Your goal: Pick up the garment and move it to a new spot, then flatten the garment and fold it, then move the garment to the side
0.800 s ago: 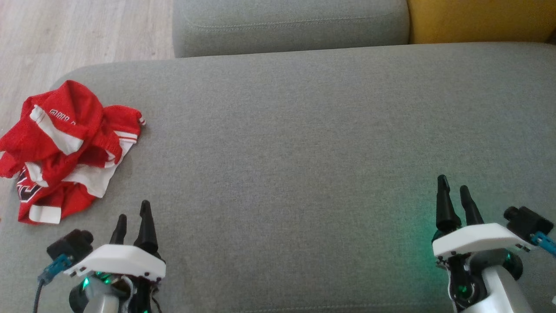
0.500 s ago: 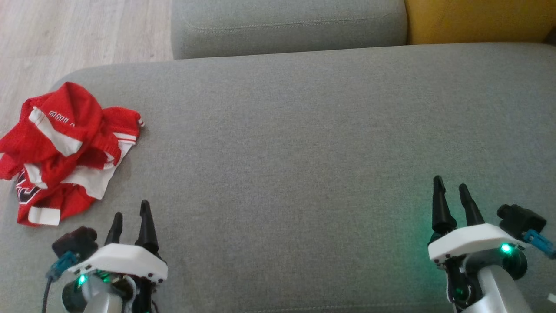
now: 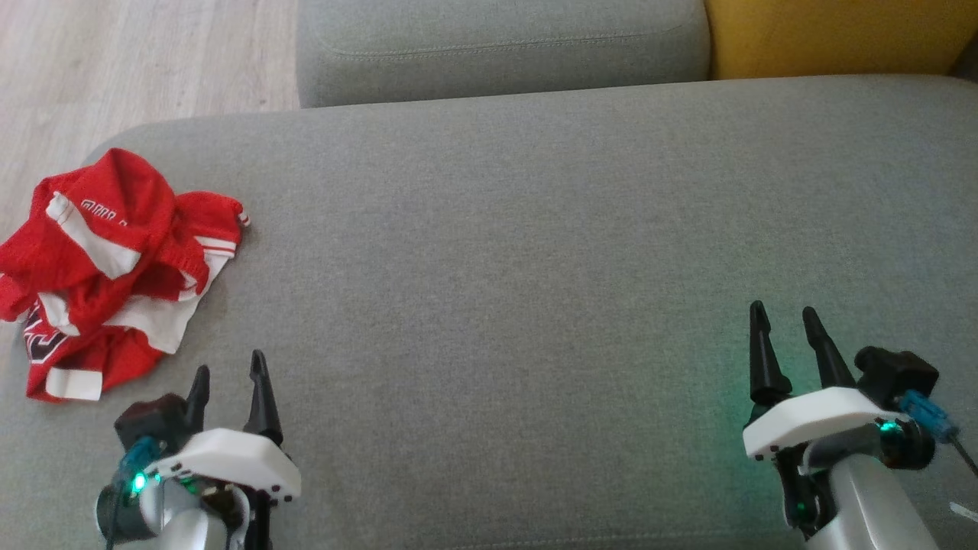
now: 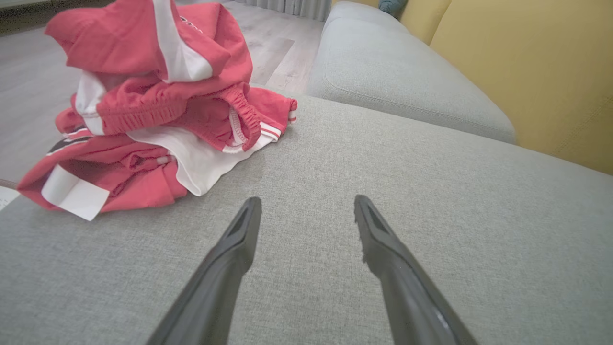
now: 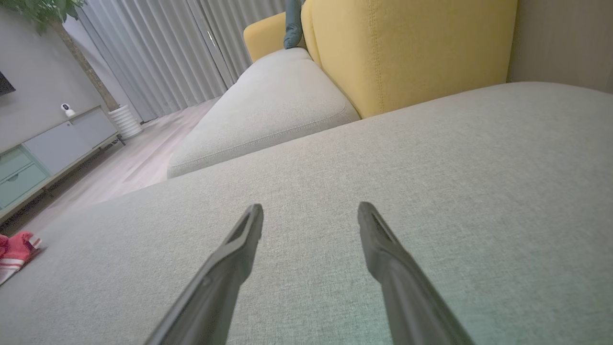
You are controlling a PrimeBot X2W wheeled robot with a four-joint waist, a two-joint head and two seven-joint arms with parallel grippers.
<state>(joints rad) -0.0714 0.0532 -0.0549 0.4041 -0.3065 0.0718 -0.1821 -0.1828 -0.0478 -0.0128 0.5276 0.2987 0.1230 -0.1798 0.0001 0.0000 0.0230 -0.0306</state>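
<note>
The grey sofa seat (image 3: 497,229) spreads wide; at its left edge the red and white garment (image 3: 114,267) lies crumpled in a heap, likely light, soft and limp, best pinched at a raised fold or the elastic waistband (image 4: 158,112); the left fingers (image 3: 262,393) stand wide apart near it, empty; the right fingers (image 3: 760,359), equally wide and empty, hover well apart from it.

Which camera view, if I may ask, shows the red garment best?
The left wrist view: the red garment is close and large, its crumpled folds, elastic band and white panels plain. The head view shows the red garment smaller, at the grey cushion's left end. The right wrist view catches a corner.
</note>
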